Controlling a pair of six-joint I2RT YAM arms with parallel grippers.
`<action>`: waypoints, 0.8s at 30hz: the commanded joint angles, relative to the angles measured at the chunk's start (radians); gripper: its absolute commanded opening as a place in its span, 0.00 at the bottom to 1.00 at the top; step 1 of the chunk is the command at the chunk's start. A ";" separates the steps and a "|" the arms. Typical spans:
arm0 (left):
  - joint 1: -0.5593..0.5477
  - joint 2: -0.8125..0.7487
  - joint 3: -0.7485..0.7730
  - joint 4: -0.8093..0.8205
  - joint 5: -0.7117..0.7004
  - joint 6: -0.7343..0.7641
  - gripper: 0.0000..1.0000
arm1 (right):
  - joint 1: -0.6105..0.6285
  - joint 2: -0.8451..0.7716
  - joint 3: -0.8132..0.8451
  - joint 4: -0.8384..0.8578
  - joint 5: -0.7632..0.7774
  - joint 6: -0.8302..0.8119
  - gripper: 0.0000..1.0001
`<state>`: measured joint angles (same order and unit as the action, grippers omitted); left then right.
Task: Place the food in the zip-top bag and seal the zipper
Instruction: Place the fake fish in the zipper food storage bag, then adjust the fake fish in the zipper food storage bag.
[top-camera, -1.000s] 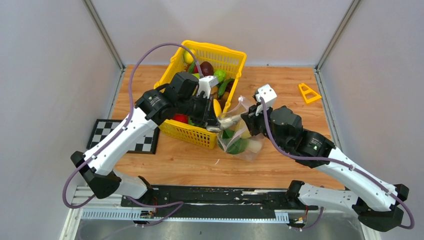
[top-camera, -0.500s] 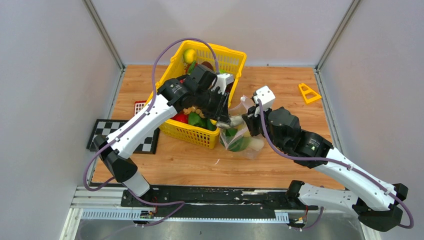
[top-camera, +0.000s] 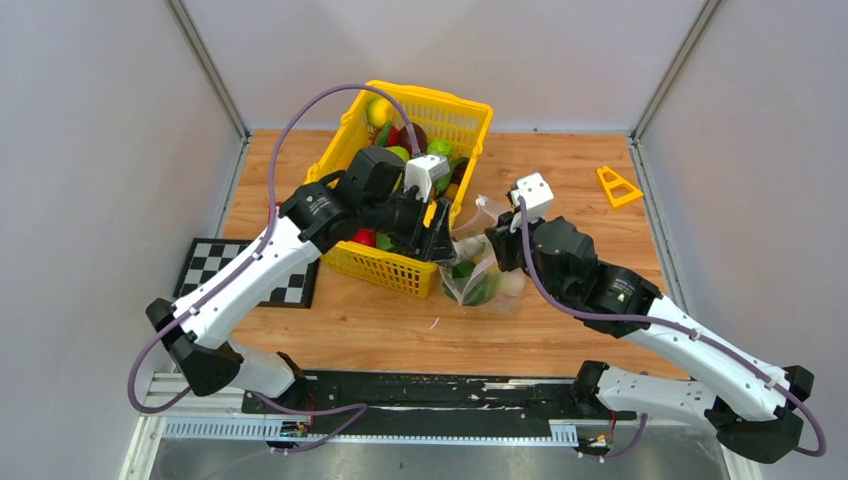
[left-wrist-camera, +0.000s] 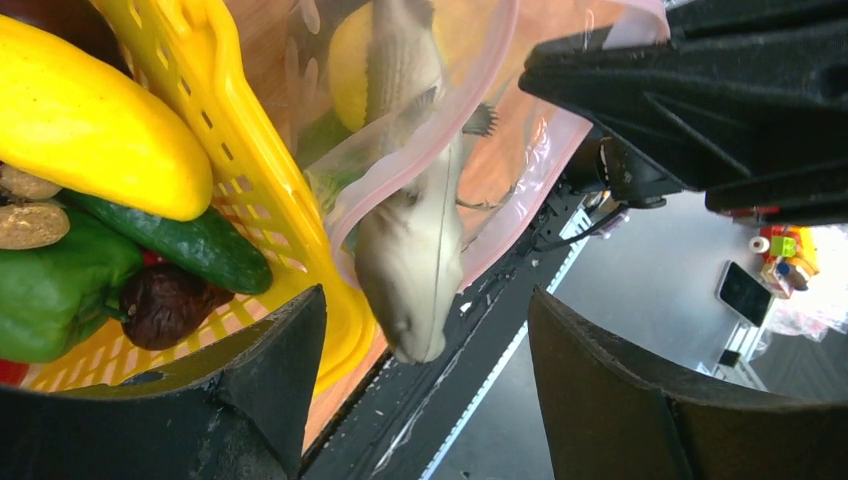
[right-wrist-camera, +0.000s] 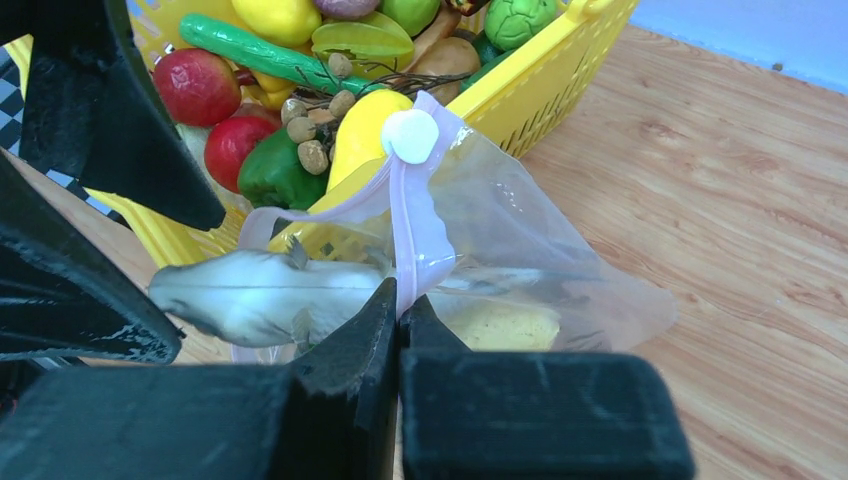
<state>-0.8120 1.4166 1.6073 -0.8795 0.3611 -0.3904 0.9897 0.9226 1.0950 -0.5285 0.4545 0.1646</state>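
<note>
A: Where's the toy fish (right-wrist-camera: 270, 290)?
B: Half inside the zip-top bag (right-wrist-camera: 520, 250). Tail in, head poking straight toward the left gripper (top-camera: 438, 240), jaws spread, holding nothing.
A: And the right gripper (right-wrist-camera: 400, 312)?
B: Jaws clenched on the zipper (right-wrist-camera: 415, 240), beside the yellow basket (right-wrist-camera: 540, 70).

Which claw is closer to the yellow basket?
Left. The left gripper hangs open at the near right wall of the yellow basket, its arm reaching over it. The right gripper sits off to the basket's right, shut on the zipper.
</note>
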 joint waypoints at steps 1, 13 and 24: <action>-0.006 -0.066 -0.043 0.052 0.009 0.078 0.78 | -0.005 0.001 0.013 0.088 -0.015 0.045 0.00; -0.080 -0.197 -0.157 0.149 -0.060 0.162 0.69 | -0.031 0.036 0.043 0.065 -0.079 0.084 0.00; -0.321 -0.235 -0.255 0.231 -0.404 0.235 0.59 | -0.061 0.072 0.073 0.040 -0.120 0.103 0.00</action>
<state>-1.0706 1.1980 1.3987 -0.7120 0.1345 -0.2020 0.9417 0.9974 1.1099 -0.5198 0.3473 0.2436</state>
